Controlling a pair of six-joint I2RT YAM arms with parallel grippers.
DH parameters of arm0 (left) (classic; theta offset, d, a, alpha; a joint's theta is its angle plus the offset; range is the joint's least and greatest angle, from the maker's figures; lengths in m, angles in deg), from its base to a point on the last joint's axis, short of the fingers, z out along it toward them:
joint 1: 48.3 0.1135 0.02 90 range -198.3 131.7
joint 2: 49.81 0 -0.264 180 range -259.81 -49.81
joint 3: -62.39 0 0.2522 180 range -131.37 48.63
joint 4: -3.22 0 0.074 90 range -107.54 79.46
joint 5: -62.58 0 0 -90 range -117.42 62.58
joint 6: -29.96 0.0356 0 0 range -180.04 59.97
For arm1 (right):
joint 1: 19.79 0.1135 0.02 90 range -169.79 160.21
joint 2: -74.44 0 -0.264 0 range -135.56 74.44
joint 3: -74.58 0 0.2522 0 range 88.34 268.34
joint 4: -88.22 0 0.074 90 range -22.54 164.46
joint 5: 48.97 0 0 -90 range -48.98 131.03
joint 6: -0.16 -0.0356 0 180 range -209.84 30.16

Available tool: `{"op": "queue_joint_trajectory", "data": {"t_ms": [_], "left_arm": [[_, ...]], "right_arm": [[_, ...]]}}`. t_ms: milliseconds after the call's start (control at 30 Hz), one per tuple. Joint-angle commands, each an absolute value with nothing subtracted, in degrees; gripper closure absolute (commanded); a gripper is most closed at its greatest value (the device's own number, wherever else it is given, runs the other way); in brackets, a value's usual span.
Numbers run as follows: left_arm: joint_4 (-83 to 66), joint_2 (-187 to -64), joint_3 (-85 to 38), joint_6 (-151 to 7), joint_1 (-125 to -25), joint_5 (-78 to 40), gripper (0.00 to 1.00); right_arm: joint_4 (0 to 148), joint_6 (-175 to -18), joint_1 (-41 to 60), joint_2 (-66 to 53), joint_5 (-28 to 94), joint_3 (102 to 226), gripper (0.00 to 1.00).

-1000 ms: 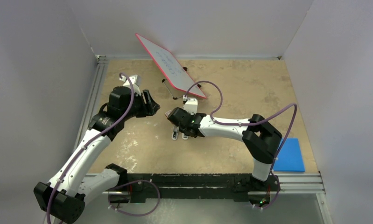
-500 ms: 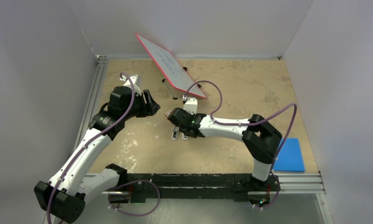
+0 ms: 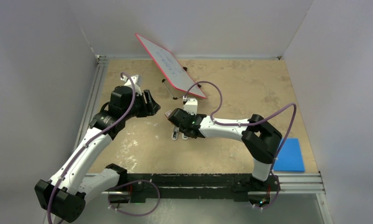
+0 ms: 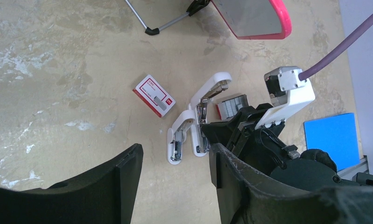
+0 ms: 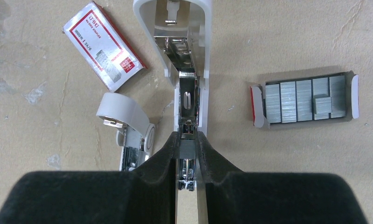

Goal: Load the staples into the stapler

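The white stapler (image 5: 190, 70) lies hinged open on the table, its metal channel facing up and a second, smaller stapler lying open to the left. My right gripper (image 5: 187, 151) is shut on a short grey strip of staples (image 5: 187, 148), held right over the channel. The red and white staples box (image 5: 104, 44) lies left of the stapler. Its inner tray (image 5: 303, 100), with several rows of staples, lies to the right. My left gripper (image 4: 175, 172) hangs open above the table with nothing between its fingers, near the stapler (image 4: 207, 98) and the staples box (image 4: 153, 95).
A red-framed whiteboard (image 3: 170, 65) stands on a wire stand behind the stapler. A blue pad (image 3: 289, 155) lies at the near right by the rail. White walls close in the table on three sides.
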State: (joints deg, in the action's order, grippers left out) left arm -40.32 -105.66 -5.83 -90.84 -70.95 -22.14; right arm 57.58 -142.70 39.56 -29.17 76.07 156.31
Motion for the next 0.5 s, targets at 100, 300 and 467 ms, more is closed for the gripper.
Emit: {"op": "queue_joint_trajectory", "data": {"t_ms": [100, 300, 467], "left_arm": [[-39.3, -105.7, -6.1, -90.3, -71.1, -22.1, 0.45], [-39.2, -106.1, -6.1, -90.2, -71.1, -21.7, 0.45], [-39.2, -106.1, -6.1, -90.2, -71.1, -21.8, 0.45]], "right_arm": [[58.3, -142.8, 39.7, -27.8, 78.1, 155.7, 0.85], [58.9, -142.4, 39.6, -28.7, 77.2, 155.4, 0.85], [58.8, -142.4, 39.7, -28.3, 77.4, 155.1, 0.85]]}}
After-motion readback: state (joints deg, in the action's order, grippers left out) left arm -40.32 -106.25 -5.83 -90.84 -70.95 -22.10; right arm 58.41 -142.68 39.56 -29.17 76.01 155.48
